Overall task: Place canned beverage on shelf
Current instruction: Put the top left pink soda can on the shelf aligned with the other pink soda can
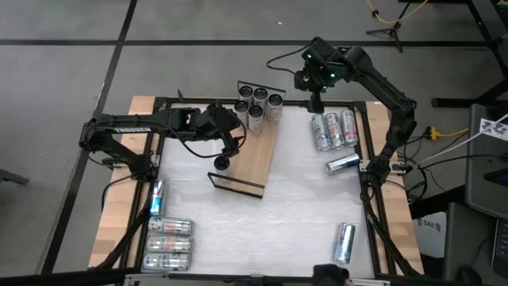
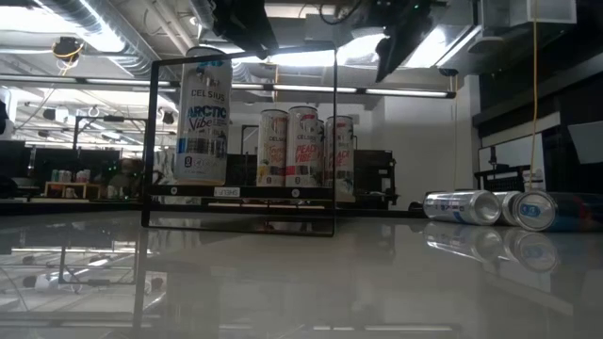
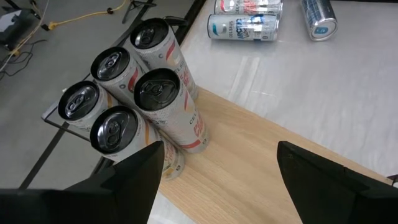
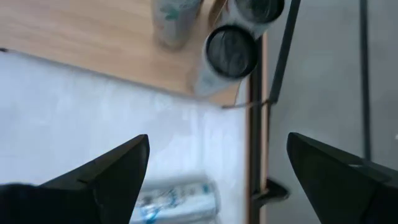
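**Cans on the shelf, both grippers open and empty**

The shelf (image 1: 252,155) lies on the tabletop (image 1: 270,214). A cluster of five cans (image 1: 258,103) stands at its far end, and a lone can (image 1: 222,163) stands near its near rail. The left gripper (image 1: 230,141) hangs above that lone can, fingers spread, holding nothing. The right gripper (image 1: 314,102) hovers just beside the far end, wide open and empty. The cans look rigid, smooth and likely slippery; squeeze mid-body across the round side

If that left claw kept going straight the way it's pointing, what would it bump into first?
Probably the light-wood shelf: the left gripper, jaws open and empty, points down at bare board just beside the cluster of upright cans. Depth is hard to judge, so it might brush the nearest can instead.
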Available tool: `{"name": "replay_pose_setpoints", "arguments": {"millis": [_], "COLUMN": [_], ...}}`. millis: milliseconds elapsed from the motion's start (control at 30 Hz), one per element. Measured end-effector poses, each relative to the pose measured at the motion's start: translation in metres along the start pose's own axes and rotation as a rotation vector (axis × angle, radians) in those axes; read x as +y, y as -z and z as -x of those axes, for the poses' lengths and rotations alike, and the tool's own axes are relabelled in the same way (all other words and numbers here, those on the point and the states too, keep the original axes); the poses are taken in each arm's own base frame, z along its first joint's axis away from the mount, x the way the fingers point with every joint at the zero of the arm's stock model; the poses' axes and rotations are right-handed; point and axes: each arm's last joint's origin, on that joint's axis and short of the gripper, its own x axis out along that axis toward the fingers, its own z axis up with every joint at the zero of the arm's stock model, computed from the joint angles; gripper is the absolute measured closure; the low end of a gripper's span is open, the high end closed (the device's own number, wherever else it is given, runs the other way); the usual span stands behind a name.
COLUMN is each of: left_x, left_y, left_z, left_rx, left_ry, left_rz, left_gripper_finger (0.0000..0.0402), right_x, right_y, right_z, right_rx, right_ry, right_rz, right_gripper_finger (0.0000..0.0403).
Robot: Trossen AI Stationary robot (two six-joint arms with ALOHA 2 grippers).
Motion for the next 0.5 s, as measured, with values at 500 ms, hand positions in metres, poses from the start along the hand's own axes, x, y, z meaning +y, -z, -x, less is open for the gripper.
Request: {"name": "replay_pose_setpoints", "arguments": {"millis": [500], "left_x": [-0.001], "left_y": [0.000], "left_z": [0.000], "left_rx": [-0.001], "left_ry": [0.003], "left_rz": [0.009], "left_gripper_finger": [0.0096], "right_x": [0.045], "right_y": [0.057], "right_z": [0.002], "right_rx": [0.056], "right_ry": [0.024], "right_rz": [-0.219], "right_gripper_finger": [0.0029]}}
